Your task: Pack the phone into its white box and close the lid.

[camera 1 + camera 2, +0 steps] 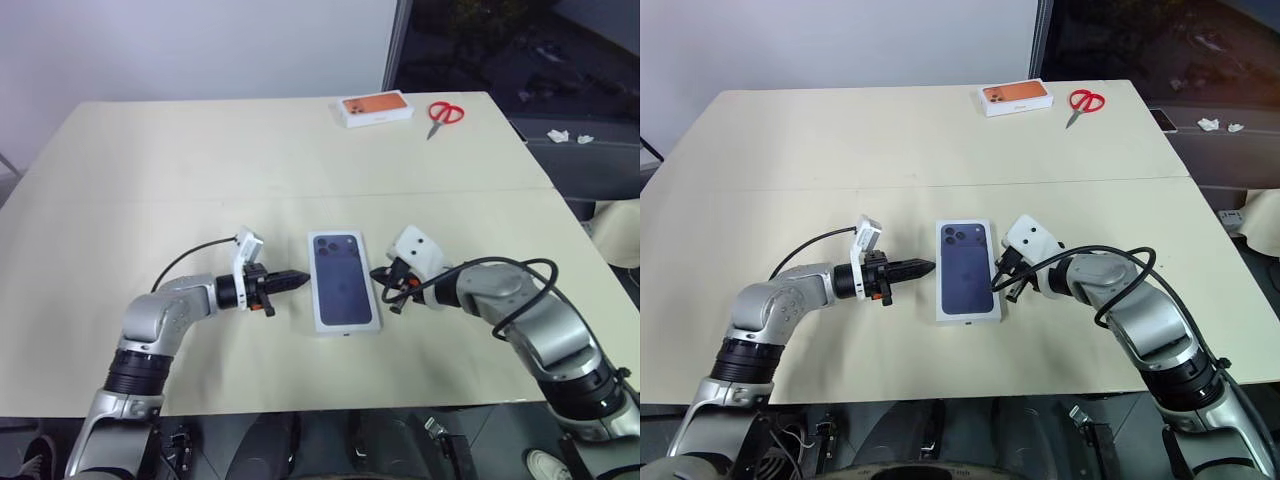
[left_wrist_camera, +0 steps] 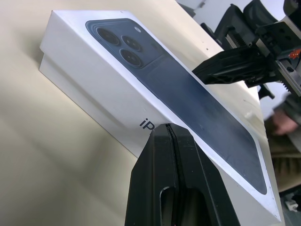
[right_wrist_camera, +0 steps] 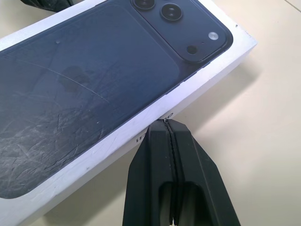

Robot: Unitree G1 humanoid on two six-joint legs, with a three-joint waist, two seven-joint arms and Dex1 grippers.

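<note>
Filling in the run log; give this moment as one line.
lid: on, box closed | left pincer: shut, beside lid | right pincer: shut, at opposite side

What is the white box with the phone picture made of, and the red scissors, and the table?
The lid looks like white cardboard: matte sides, sharp folded edges, and a glossy printed picture with fine scratches. The scissors seem to have red plastic handles; their blades look like metal, though they are too small to be sure. The table has a smooth, pale cream top, possibly laminate.
</note>
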